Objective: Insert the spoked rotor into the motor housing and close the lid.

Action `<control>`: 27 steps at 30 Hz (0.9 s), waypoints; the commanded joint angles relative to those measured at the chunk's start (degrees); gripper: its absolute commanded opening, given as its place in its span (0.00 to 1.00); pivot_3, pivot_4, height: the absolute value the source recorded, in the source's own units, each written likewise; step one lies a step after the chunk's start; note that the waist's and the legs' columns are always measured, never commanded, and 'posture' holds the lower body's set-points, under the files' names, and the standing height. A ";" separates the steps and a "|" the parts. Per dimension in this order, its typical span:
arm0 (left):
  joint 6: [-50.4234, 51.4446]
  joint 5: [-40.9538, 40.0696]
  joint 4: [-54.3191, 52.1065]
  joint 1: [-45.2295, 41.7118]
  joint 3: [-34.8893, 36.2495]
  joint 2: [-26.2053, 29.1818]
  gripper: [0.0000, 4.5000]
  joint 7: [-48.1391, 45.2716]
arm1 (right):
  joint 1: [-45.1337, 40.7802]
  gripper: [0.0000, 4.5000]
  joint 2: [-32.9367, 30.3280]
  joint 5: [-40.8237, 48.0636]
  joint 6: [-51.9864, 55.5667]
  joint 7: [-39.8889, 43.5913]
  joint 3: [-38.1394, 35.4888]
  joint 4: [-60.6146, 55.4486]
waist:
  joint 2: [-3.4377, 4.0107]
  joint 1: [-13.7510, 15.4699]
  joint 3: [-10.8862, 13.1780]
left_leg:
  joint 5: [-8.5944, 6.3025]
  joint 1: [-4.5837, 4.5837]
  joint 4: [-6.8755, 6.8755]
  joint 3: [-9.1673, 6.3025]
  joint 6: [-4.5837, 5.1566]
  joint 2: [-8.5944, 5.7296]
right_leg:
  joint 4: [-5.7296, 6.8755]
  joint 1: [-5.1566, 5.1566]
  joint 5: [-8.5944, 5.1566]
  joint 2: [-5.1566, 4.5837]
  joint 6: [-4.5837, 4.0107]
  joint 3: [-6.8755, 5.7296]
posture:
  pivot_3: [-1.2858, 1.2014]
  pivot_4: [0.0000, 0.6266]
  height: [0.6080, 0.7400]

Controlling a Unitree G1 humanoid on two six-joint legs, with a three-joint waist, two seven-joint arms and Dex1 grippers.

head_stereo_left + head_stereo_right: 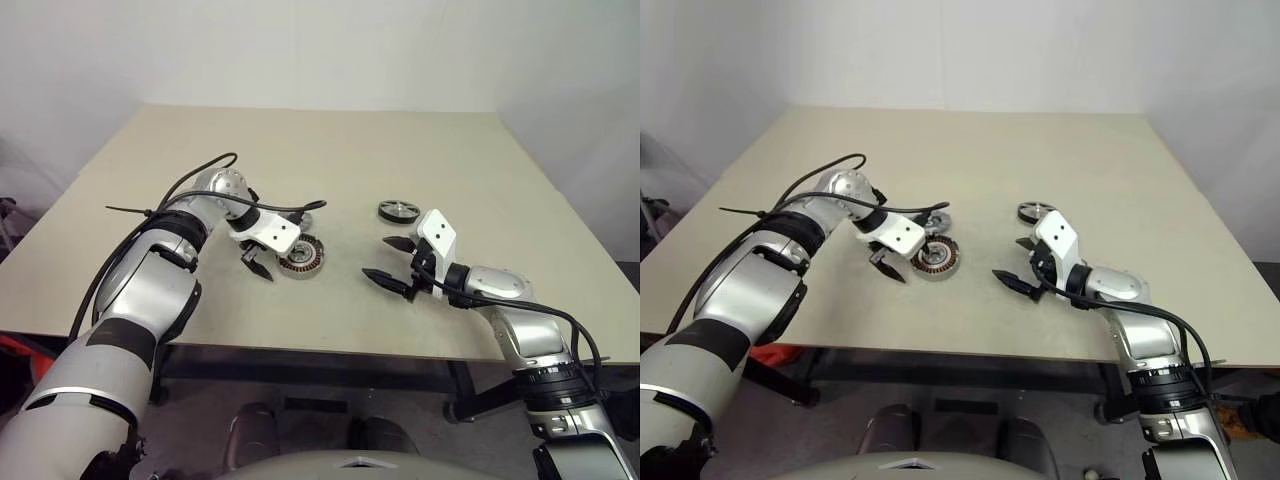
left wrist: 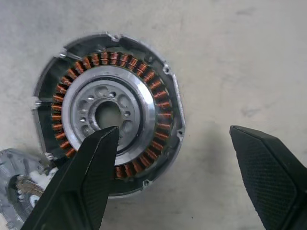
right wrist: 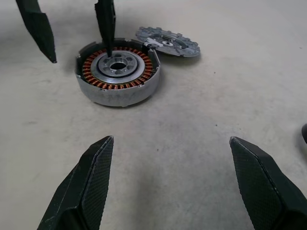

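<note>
Three round motor parts lie on a pale beige tabletop [image 1: 330,150], with the housing [image 1: 300,256] taken here as the landmark. It is a short, thick puck with a ring of copper-brown windings inside a silvery rim and a metal hub with a central hole; it sits flat, open face up, a little toward the robot's left of the tabletop's middle.

The lid [image 3: 167,41], a dull grey ribbed disc, lies on the far side of the housing and right against it; whether its edge leans on the housing rim cannot be told. The rotor [image 1: 398,211], a thin shiny spoked wheel with a dark rim, lies flat well off to the housing's right and a little farther back, apart from both other parts.

The left tool [image 1: 257,262] hangs over the housing's left edge, pointing steeply down. Its two black fingers stand wide apart and hold nothing. In the left wrist view one finger [image 2: 86,177] is over the housing's hub and the other is over bare tabletop beside the rim; whether the first one touches the metal cannot be told.

The right tool [image 1: 392,262] is to the right of the housing, near the rotor but on the robot's side of it, pointing nearly level toward the housing. Its fingers [image 3: 84,184] are also spread wide and empty, just above bare tabletop.
</note>
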 commanded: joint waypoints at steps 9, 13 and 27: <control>-0.58 3.18 1.89 -3.02 -0.72 -1.45 0.87 2.95 | 1.66 0.97 -0.22 1.97 -0.07 -1.96 -1.31 -4.91 | 0.00 0.10 0.00 | 0.03 0.10 0.00 -0.01 0.06 -0.04 | 0.00 0.13 -0.02 -0.05 0.03 -0.01 | 0.52 0.00 1.00; -0.01 3.89 2.51 -4.06 -0.52 -1.70 0.87 4.81 | 2.15 0.97 -0.20 2.21 -0.09 -2.51 -1.32 -5.26 | 0.00 0.15 0.00 | 0.05 0.15 -0.01 -0.02 0.10 -0.07 | -0.01 0.19 -0.11 -0.07 0.19 -0.01 | 0.52 0.00 1.00; -0.15 5.70 3.49 -5.42 -0.85 -2.45 0.87 6.60 | 2.11 0.97 0.34 2.15 -0.92 -3.70 -1.10 -4.09 | -0.01 0.12 0.01 | 0.04 0.12 -0.05 -0.03 0.13 -0.07 | -0.04 0.18 -0.06 -0.07 0.10 -0.03 | 0.52 0.00 1.00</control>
